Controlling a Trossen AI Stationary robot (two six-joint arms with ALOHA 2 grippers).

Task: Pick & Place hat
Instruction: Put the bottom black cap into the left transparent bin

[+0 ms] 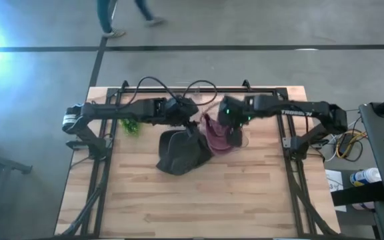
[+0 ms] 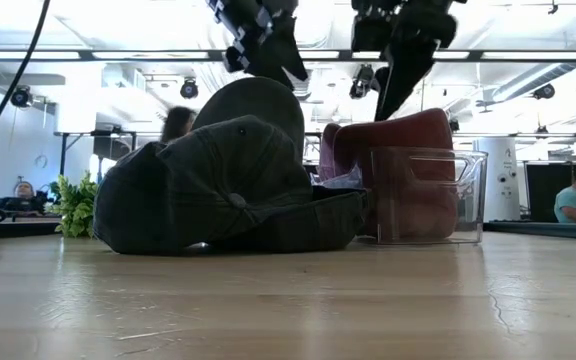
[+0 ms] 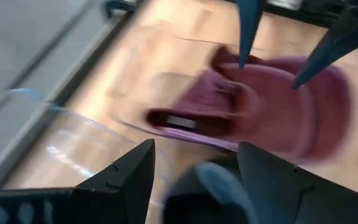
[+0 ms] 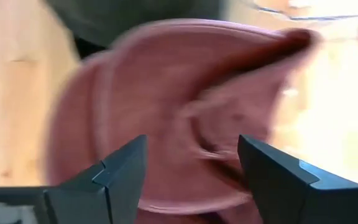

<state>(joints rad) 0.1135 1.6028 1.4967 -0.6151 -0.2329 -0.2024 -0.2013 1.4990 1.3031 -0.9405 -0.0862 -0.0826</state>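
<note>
Two caps sit near the back middle of the pale wood-plank table (image 1: 199, 200). The dark grey cap (image 2: 208, 185) is soft washed cotton with a rounded, slightly crumpled crown, stitched panel seams and a small button on top; its curved brim stands up behind the crown. Just beside it, on the right arm's side, lies the maroon cap (image 2: 408, 135), the same soft fabric, its crown turned up so that the hollow inside and a pale label show in the left wrist view. The maroon cap rests in a clear, square-cornered plastic container (image 2: 468, 200), whose thin glossy walls let the red cloth show through. From above, the two caps touch or overlap at their edges.

The left gripper (image 1: 191, 125) hangs over the back edge of the dark grey cap, its two tapered black fingers spread apart and closed on nothing. The right gripper (image 1: 235, 135) is above the maroon cap, fingers likewise wide apart with the cloth lying free below them.

A small bunch of leafy green artificial plant (image 1: 129, 125) lies on the table under the left arm. People show in the room beyond
</note>
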